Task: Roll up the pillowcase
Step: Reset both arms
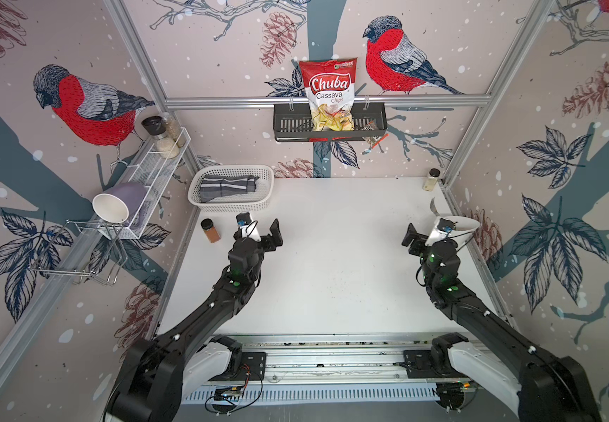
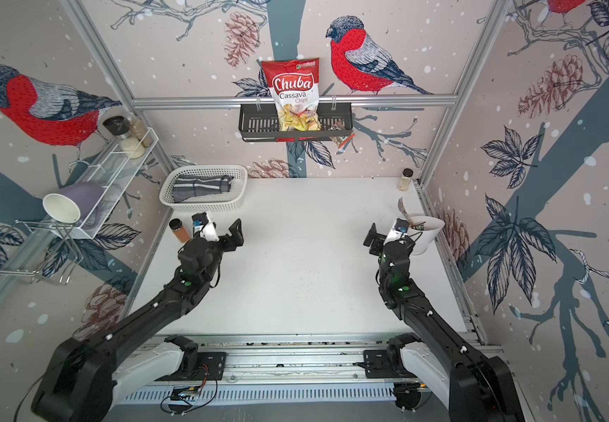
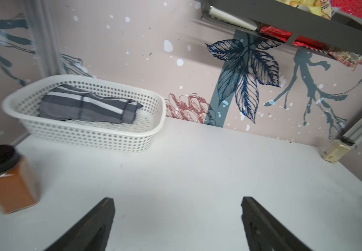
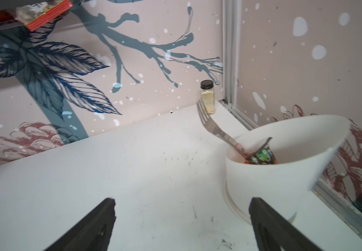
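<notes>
We find the pillowcase point(image 3: 88, 106) rolled, in the basket point(image 3: 84, 137) beyond our left hand point(image 3: 176, 200); nothing seems left. That and our right hand point(image 4: 182, 200) stand released.

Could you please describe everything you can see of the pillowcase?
The pillowcase is thin grey cloth with white and dark navy stripes. It is gathered into a compact oblong bundle, folded or rolled; I cannot tell which. It lies inside the white perforated basket at the far left of the white table, resting on the basket's floor. Nothing else touches it.
</notes>
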### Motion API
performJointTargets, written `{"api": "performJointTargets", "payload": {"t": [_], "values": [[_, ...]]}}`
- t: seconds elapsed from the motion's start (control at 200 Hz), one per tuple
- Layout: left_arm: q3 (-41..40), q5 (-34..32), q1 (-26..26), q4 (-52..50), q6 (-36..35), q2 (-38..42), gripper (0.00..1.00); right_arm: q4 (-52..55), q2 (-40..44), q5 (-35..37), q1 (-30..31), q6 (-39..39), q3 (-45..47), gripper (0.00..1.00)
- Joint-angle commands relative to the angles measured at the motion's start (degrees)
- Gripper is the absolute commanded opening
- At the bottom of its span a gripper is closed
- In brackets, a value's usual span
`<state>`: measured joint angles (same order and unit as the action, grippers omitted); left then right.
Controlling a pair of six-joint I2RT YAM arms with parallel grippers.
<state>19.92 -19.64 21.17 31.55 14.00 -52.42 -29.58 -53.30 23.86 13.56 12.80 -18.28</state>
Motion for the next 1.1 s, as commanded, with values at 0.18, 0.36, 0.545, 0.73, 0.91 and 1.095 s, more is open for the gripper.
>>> {"api": "performJointTargets", "payload": {"t": [0.18,0.36,0.545,0.73,0.91,1.095], "values": [[-19.0,-4.8,-10.4,21.3,-7.3,5.3,0.95,-15.2,-7.8,-1.3,-5.8,-0.9,5.6,1.00],[-21.7,6.8,-21.4,35.1,-6.2,-4.4,0.95,-29.3,-12.4,-7.0,-9.1,-2.9,11.4,1.00],[-18.7,10.1,-21.9,48.0,-8.6,-19.9,0.95,-37.5,-14.2,-15.3,-10.8,-2.2,14.1,1.00],[-16.6,14.0,-24.5,50.5,-7.2,-26.8,0.94,-30.8,-18.2,-20.1,-12.5,-3.0,8.5,1.00],[-15.7,15.2,-24.9,50.3,-7.3,-28.8,0.94,-32.7,-16.8,-17.8,-14.4,-4.7,10.2,1.00],[-14.5,16.9,-24.9,49.9,-8.1,-30.7,0.93,-46.3,-19.8,-17.5,-13.8,-7.4,14.9,1.00]]}}
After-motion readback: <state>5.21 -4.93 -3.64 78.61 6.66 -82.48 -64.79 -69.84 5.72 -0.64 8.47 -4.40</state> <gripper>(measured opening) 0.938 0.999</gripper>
